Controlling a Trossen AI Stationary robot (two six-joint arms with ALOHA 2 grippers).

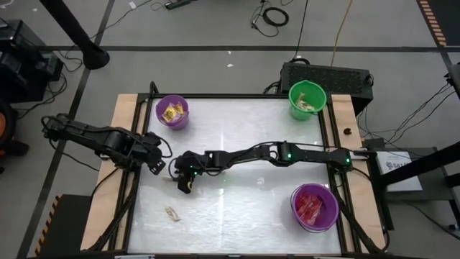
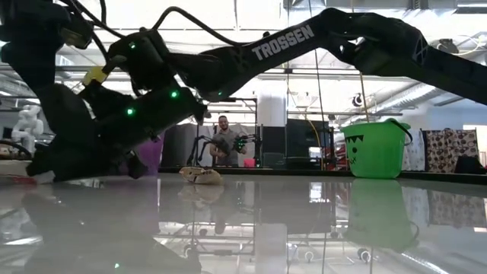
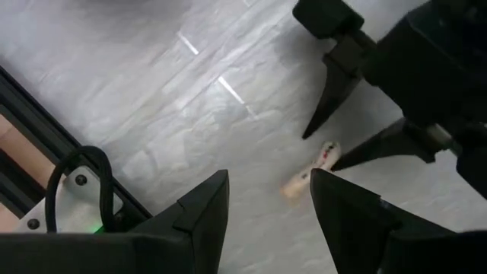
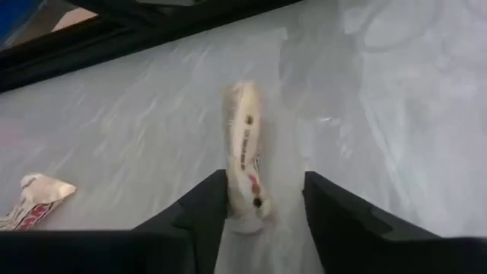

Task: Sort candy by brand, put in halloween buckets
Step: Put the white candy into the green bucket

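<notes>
Candy (image 4: 245, 156) btwn open right hand (image 4: 262, 198) fingers, on table (image 4: 396, 137)

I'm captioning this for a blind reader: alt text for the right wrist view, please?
The right gripper has its open jaws around one end of a tan wrapped candy on the white table. Another tan candy lies off to one side.

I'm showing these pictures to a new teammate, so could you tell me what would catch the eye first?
The right arm stretches across the table, its open right gripper straddling a tan wrapped candy left of centre. The left gripper waits open close by, and another tan piece lies nearer the front edge. Around them stand a green bucket and two purple buckets, the front right one holding red packets.
</notes>
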